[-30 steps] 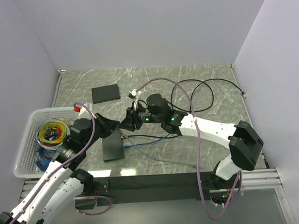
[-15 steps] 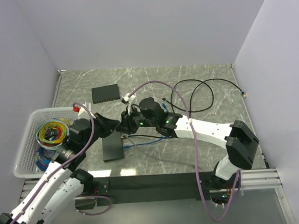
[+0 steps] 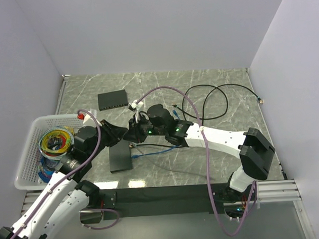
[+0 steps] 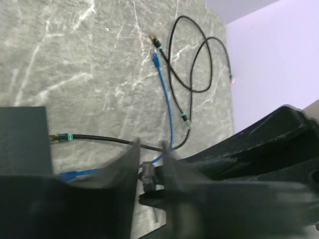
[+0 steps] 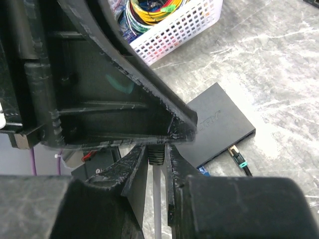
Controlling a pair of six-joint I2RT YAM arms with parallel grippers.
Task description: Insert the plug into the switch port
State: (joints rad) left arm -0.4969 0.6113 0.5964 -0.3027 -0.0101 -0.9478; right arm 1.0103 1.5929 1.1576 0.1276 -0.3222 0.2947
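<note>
Right wrist — left arm (image 5: 99, 74) apparently masks switch (image 5: 219, 124), basket (image 5: 184, 25).

Soft, even overhead light, faint shadows.
Top view was sharp; wrist views blurred close up, with pale glare on the grey marble-patterned tabletop (image 5: 279, 50).

Over the middle of the table (image 3: 163, 82), my left gripper (image 4: 149, 154) reaches in from the left and my right gripper (image 5: 156, 152) from the right, tip to tip. The plug (image 4: 148, 178) sits between my left fingers. The near switch (image 3: 119, 155) lies just in front of them, and a second switch (image 3: 112, 100) lies behind, toward the back wall. A basket (image 3: 24, 157) stands at the left edge with a cable bundle (image 3: 55, 141) in it. A looped cable (image 3: 217, 98) lies at the right rear. A shorter cable (image 4: 167, 107) lies right of the near switch.
</note>
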